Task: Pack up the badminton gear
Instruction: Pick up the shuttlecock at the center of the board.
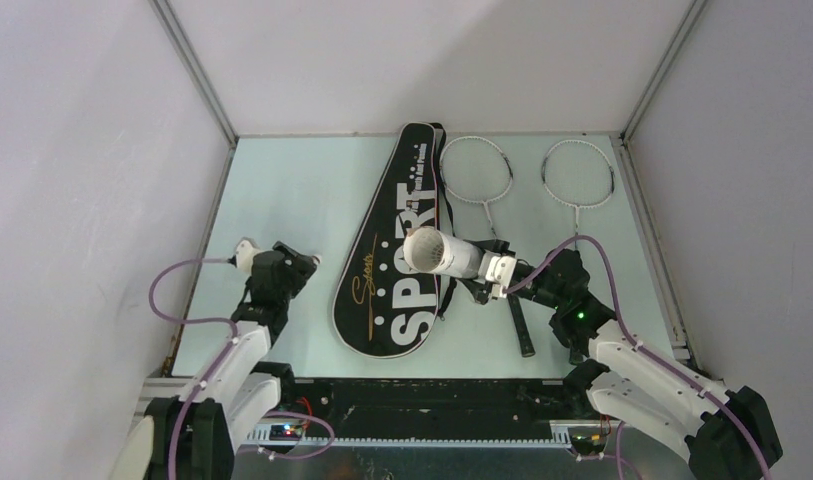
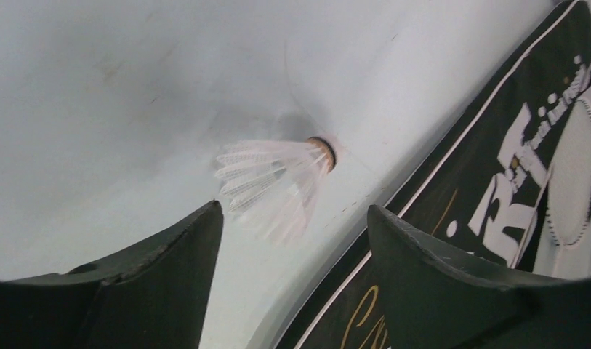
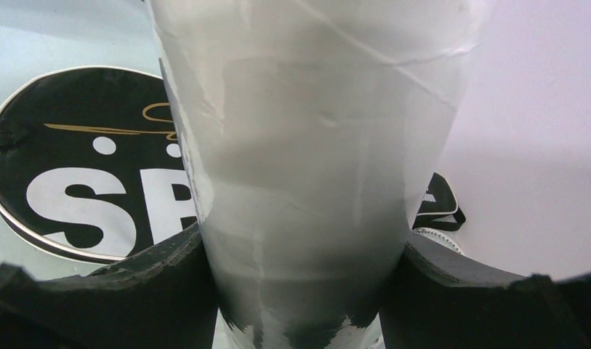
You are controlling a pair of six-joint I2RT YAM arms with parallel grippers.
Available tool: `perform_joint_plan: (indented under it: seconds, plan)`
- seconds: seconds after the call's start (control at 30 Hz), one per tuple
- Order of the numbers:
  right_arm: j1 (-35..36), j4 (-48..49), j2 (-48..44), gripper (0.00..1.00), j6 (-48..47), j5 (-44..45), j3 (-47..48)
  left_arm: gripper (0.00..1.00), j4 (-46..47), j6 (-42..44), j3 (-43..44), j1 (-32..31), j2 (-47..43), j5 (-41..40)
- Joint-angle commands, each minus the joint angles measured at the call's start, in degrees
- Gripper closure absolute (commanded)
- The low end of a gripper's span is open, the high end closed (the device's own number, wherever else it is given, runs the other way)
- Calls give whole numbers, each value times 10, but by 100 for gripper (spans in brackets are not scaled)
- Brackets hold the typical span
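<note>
Gear, nearest first: left gripper [image 2: 292, 240], fingers spread wide with nothing between them, low over the table; shuttlecock [image 2: 274, 182], one only in our count, white feathers blurred, cork tip pointing away, just past the fingertips and beside the bag's edge, untouched.

Right gripper [image 3: 299, 291], clamped on the tube [image 1: 442, 253]; tube white, cylindrical, held off the table at a tilt above the bag's right edge, open mouth turned toward the left arm; both black fingers press its sides in the wrist view.

Bag [image 1: 407, 320], black, racket-shaped, white piping, "SPORT" in white and a gold script line; lies flat mid-table, broad end near, narrow end at the far edge.

Inner racket [image 1: 490, 216], silver frame, head at the far edge just beside the bag's neck, black handle running near and passing under the right gripper; outer racket [image 1: 577, 218], same make, head apart to the right, its handle end hidden behind the right arm.

Surface and room: table [image 1: 302, 190], pale mint-green, matt; walls [image 1: 82, 150], plain pale panels on three sides, metal struts at the corners.

Containers: tube, interior pale at the mouth, contents we cannot tell; bag, whether open or closed and what it holds we cannot tell.
</note>
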Motion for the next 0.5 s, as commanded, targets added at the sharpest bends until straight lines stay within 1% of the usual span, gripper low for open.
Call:
perform_joint_plan:
  seconds: [0.0,0.13,0.23,0.47]
  plan:
    - [-1,30,-9,66,-4,-1,5,23,101,-25,5,6,29,5]
    - [-2,30,-5,66,-3,-1,5,27,113,-35,11,7,65,6]
    - [-2,30,-4,66,-3,-3,5,33,118,-33,19,6,95,1]
    - [-2,25,-8,66,-4,-4,6,44,136,-33,41,6,152,-3]
